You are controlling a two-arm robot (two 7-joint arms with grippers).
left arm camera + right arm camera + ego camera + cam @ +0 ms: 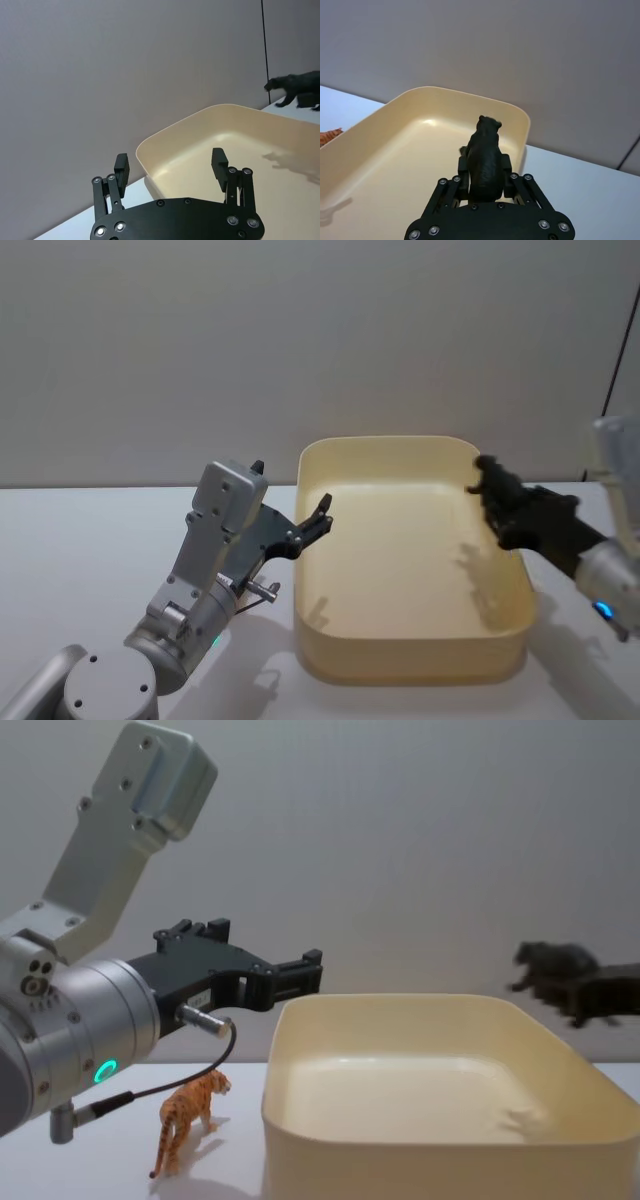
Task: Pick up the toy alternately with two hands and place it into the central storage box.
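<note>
Right end effector (485, 172) grips black bear-like toy (485, 145) above cream box (400, 660) rim | left end effector (170, 165) wide

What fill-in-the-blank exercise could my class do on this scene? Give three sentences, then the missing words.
1. The right gripper holds a ____ toy animal near the right rim of the storage box.
2. The jaws of the left gripper are ____, holding nothing.
3. The orange toy standing on the table beside the storage box is a ____.
Missing words: black; open; tiger
</note>
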